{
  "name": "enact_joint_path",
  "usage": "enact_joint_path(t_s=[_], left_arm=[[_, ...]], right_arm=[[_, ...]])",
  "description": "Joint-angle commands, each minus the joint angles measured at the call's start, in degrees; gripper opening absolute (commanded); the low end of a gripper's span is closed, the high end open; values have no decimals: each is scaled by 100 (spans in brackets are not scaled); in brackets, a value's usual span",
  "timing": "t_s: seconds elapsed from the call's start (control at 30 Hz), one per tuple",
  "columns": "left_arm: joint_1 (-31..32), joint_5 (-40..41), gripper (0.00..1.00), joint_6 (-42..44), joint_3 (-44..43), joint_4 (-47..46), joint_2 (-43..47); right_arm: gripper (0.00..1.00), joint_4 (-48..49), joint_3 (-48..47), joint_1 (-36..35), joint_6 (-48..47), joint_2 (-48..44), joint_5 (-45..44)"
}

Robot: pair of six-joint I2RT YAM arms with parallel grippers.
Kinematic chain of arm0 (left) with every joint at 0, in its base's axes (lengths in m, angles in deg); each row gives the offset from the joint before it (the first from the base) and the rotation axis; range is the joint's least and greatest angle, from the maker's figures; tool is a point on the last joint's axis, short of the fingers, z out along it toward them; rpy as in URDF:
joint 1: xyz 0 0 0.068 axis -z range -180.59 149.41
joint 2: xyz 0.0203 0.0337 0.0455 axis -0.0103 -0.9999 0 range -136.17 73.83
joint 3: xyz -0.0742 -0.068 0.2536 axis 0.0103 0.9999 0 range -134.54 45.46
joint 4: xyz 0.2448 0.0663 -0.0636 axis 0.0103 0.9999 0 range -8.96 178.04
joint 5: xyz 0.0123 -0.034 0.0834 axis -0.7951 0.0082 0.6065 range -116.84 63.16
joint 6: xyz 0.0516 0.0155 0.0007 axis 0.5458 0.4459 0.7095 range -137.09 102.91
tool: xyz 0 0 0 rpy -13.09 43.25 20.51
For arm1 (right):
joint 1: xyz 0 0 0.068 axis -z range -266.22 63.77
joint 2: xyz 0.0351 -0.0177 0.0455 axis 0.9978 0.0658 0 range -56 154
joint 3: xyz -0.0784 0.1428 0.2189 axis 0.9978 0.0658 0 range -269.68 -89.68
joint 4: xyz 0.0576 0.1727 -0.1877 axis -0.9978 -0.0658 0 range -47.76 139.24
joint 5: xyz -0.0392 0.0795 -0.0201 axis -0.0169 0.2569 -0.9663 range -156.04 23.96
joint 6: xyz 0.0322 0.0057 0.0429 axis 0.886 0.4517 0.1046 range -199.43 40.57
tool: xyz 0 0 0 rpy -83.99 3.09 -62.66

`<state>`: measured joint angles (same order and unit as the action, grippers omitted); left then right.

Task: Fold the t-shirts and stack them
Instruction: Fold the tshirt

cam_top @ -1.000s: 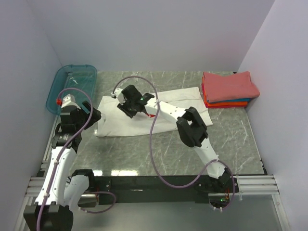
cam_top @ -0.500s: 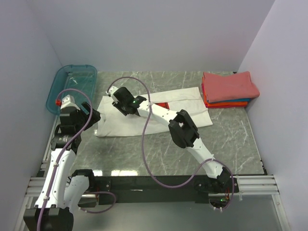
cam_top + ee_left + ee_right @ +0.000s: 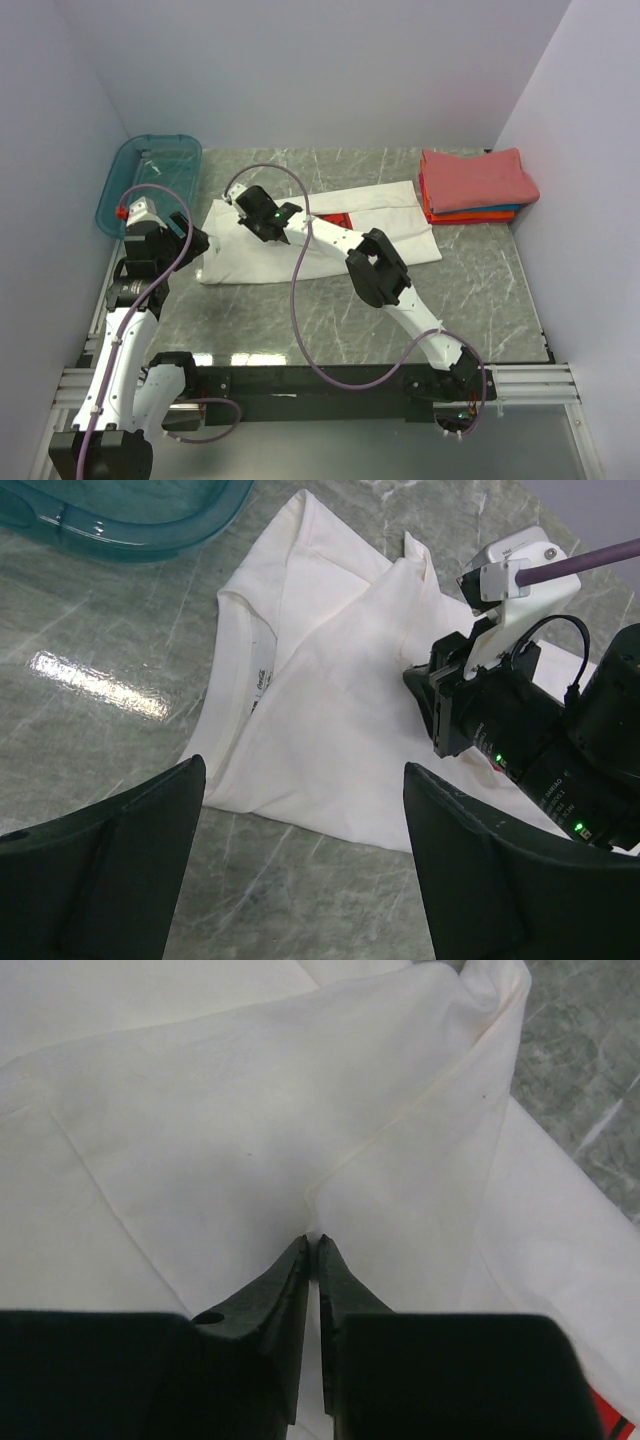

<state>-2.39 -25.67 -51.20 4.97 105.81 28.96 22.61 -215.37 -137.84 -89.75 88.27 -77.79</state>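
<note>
1. At the far right of the table [image 3: 300,320], three folded shirts are being kept stacked: a coral-red tee [image 3: 478,180] on top, with an orange tee [image 3: 455,215] and a blue tee [image 3: 500,208] showing at the edges beneath. That part of the job is being judged as done.
2. Left of centre, the white tee [image 3: 235,260] is being left spread out and only partly folded, one flap turned in over the body. By this judgement its folding is under way, and carrying it to the stack is not yet done.
3. The right gripper [image 3: 312,1243] is being held low over the left part of the white tee, its fingertips drawn almost together on a raised crease, so the cloth appears to be pinched.
4. The left gripper [image 3: 303,775] is being held spread wide and released above the near left edge of the white tee, grasping nothing.
5. A teal bin [image 3: 120,160] is being left at the far left, apart from the shirts.
6. A red print [image 3: 338,218] is being shown only as a sliver beside the arm, with no lettering legible. A small mark inside the collar [image 3: 262,677] is being seen, too small to be read.
</note>
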Motion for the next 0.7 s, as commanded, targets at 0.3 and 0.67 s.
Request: enact_joint_path(t_s=[0.3,0.67], left_arm=[[-22,-73,85,89,-64,-87,21],[-22,-388,85,115,-21,-192,-66]], right_arm=[[0,799,544,668,-478,-917,-1338],[69,1100,1899,1382,-611,-2464,-736]])
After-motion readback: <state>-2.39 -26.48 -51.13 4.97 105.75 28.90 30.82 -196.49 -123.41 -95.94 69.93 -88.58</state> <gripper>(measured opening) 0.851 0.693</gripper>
